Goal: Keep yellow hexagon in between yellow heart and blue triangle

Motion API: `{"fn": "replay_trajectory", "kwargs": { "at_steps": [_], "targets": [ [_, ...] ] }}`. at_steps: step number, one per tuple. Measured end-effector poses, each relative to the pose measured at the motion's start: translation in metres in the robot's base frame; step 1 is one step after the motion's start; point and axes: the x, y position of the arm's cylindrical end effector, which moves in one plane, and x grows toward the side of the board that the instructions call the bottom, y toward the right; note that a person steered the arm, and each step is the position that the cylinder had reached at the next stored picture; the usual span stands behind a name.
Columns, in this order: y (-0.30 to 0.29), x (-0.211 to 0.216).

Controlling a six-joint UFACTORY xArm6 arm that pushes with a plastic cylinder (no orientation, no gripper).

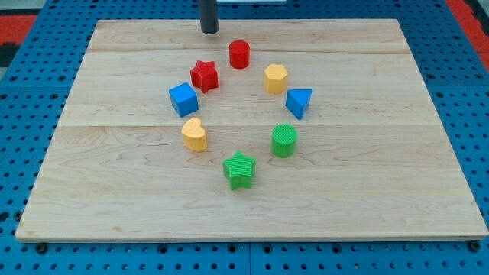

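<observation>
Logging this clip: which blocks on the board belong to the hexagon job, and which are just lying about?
Job: yellow hexagon, yellow heart, blue triangle, my tip near the view's top.
Lying about: red cylinder, red star, blue cube, green cylinder, green star.

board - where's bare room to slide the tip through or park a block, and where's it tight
Free: the wide wood strips at the view's left, right and bottom of the board, and the middle of the ring, between the yellow heart and blue triangle. Crowded: the ring's top, where the red star, red cylinder and yellow hexagon cluster below my tip.
</observation>
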Motion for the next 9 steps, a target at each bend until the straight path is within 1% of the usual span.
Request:
{"fn": "replay_trajectory", "kwargs": {
  "at_steps": [2,3,4,6,9],
  "targets": [
    [-0.003,0.001],
    [-0.008,0.009],
    [0.014,0.032],
    [0.015,0.022],
    [0.025,0.021]
  ]
}}
